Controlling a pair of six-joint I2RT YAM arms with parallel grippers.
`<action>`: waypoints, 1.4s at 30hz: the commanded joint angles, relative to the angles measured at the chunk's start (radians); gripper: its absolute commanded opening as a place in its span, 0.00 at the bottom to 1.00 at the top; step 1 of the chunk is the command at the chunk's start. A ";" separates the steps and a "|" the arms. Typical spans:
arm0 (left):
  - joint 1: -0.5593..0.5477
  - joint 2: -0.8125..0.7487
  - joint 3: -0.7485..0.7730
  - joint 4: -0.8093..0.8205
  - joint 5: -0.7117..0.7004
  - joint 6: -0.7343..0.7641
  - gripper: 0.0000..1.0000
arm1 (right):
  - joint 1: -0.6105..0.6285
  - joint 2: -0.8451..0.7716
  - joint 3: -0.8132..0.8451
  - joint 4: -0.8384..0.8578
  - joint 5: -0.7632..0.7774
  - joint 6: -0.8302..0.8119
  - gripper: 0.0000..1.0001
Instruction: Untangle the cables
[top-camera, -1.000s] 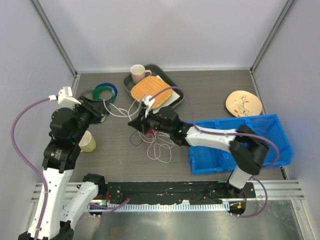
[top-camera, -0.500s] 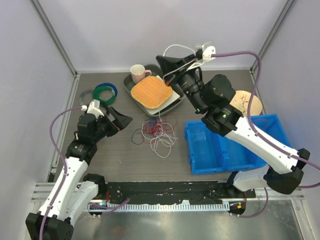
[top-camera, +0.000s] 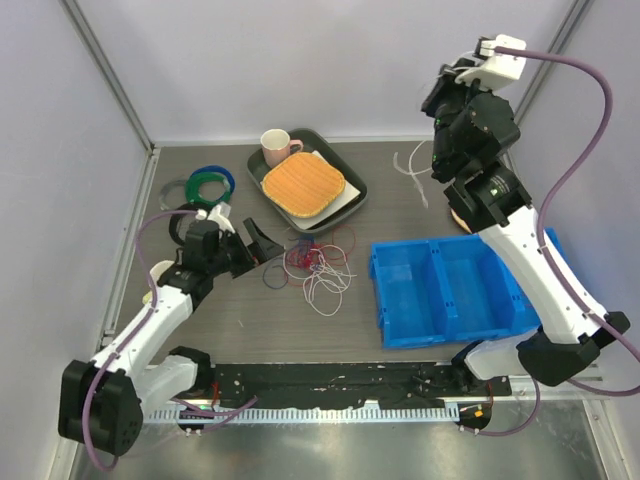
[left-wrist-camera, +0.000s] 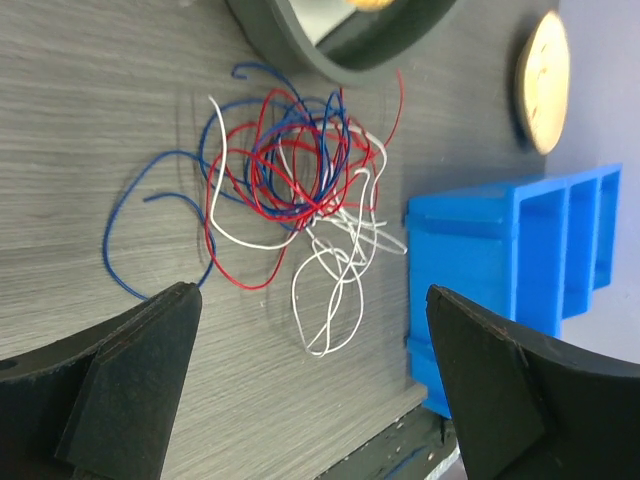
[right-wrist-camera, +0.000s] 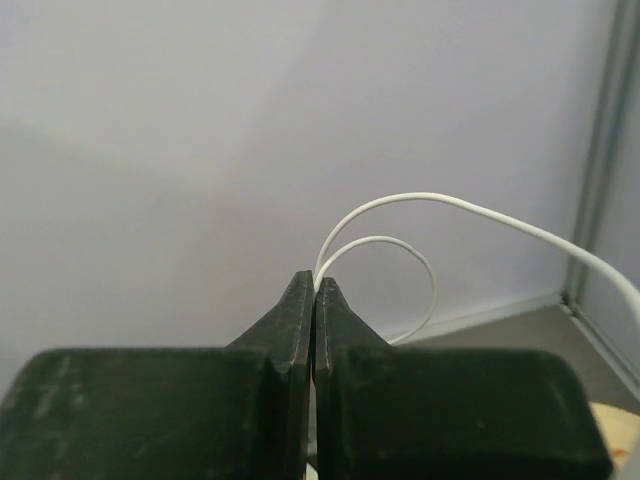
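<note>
You're working inside pale walls (top-camera: 300, 70) that close off the far, left and right edges of a dark, wood-grained tabletop (top-camera: 230, 310). It looks matte, so I'd expect thin strands to drag on it rather than slide. The blue bin (top-camera: 450, 290) fills the near right corner, and the tray (top-camera: 312, 135) sits at the middle of the far edge.

The tangle (top-camera: 318, 265) lies mid-table, between the tray and the near edge and just left of the bin. Its long axis runs far to near. The red and blue knot is at the tray end and the white loops trail toward the near edge, while one blue loop strays toward the left edge.

Your left gripper (left-wrist-camera: 310, 295) is low beside the tangle on that left side. Its jaws are spread wide, nothing is in them, and they face the tangle broadside. It is much the nearer hand.

Your right gripper (right-wrist-camera: 315, 287) is raised high over the far right corner, pinched tight on a white strand (top-camera: 408, 162) that hangs down, well apart from the tangle.
</note>
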 joint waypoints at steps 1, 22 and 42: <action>-0.090 0.071 0.022 0.079 -0.014 0.029 1.00 | -0.072 -0.093 -0.076 -0.100 0.063 0.063 0.01; -0.205 0.378 0.086 0.150 0.018 0.019 1.00 | -0.090 -0.537 -0.785 -0.150 0.576 0.227 0.01; -0.210 0.419 0.109 0.122 -0.002 0.012 1.00 | -0.113 -0.595 -1.126 -0.481 0.432 0.764 0.10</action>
